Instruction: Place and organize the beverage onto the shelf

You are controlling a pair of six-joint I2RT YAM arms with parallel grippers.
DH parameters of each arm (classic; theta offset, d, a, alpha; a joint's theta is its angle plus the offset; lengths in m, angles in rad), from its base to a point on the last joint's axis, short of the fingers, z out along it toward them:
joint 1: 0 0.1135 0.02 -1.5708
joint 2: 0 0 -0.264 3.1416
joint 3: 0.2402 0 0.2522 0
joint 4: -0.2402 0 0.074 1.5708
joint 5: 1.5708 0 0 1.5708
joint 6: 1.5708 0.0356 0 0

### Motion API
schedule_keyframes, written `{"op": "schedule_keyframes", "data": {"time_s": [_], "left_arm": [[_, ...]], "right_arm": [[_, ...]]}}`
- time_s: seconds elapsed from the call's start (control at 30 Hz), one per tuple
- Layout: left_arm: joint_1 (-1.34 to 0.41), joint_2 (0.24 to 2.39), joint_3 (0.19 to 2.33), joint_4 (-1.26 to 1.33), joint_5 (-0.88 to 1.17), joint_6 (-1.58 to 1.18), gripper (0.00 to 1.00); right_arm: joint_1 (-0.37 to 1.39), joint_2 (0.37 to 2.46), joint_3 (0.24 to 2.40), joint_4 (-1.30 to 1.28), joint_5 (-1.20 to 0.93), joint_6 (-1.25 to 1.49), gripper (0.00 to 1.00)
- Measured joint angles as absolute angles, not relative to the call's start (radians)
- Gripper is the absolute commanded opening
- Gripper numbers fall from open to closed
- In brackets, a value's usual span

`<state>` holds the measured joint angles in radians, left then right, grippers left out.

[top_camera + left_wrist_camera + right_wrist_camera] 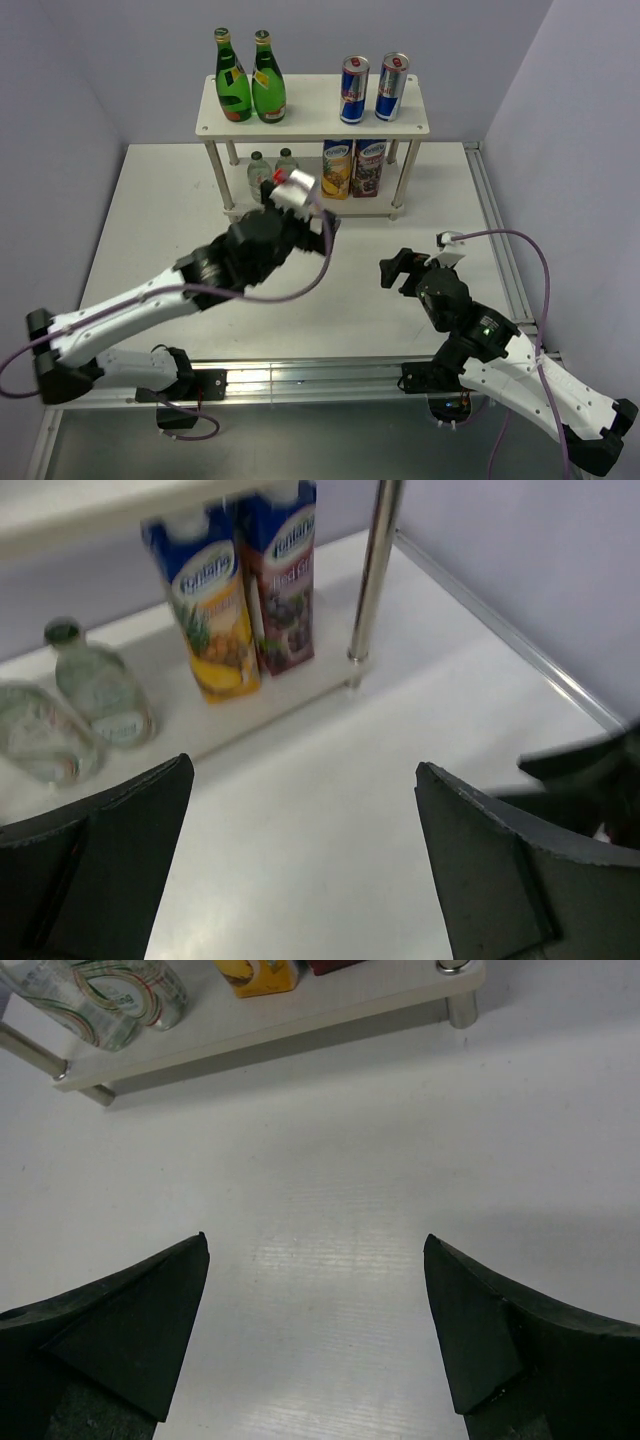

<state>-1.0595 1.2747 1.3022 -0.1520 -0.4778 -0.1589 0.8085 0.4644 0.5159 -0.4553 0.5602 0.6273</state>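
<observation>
Currently two green glass bottles and two slim blue-silver-red cans stand atop the cream two-tier shelf, two small clear bottles on its lower board. Above the white table the left end effector and right end effector gape empty.

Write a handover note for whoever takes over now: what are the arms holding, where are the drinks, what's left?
Left tool: open, empty, facing the lower tier of the shelf.
Right tool: open, empty, above the table.
Top tier: two green bottles left, two cans right.
Lower tier: two small clear bottles left, two juice cartons right.
Done: all eight drinks shelved, grouped by kind.
Left: probably only pulling the arms back.
</observation>
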Motion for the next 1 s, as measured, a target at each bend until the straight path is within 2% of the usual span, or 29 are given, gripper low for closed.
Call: {"op": "schedule_keyframes", "data": {"time_s": [0.1, 0.2, 0.3, 0.4, 0.53, 0.6, 1.0], "left_arm": [[-1.160, 1.048, 1.097, -0.218, -0.593, -0.242, 0.99], [-1.195, 0.864, 0.993, -0.354, -0.727, -0.352, 0.98], [-1.217, 0.755, 0.997, -0.530, -0.852, -0.481, 0.98], [-1.229, 0.722, 1.097, -0.722, -0.928, -0.581, 0.98], [-1.231, 0.663, 1.163, -0.770, -0.980, -0.594, 0.99], [-1.231, 0.617, 1.149, -0.760, -0.994, -0.578, 0.99], [-1.231, 0.579, 1.076, -0.754, -1.000, -0.559, 0.97]], "right_arm": [[0.811, 0.449, 0.516, -0.456, 0.526, 0.619, 0.93], [0.813, 0.437, 0.548, -0.492, 0.485, 0.609, 1.00], [0.815, 0.432, 0.693, -0.580, 0.450, 0.587, 1.00], [0.816, 0.445, 0.937, -0.628, 0.422, 0.548, 1.00], [0.816, 0.440, 1.235, -0.667, 0.403, 0.480, 1.00], [0.816, 0.424, 1.318, -0.679, 0.406, 0.449, 1.00], [0.816, 0.348, 1.311, -0.842, 0.447, 0.373, 1.00]]}}
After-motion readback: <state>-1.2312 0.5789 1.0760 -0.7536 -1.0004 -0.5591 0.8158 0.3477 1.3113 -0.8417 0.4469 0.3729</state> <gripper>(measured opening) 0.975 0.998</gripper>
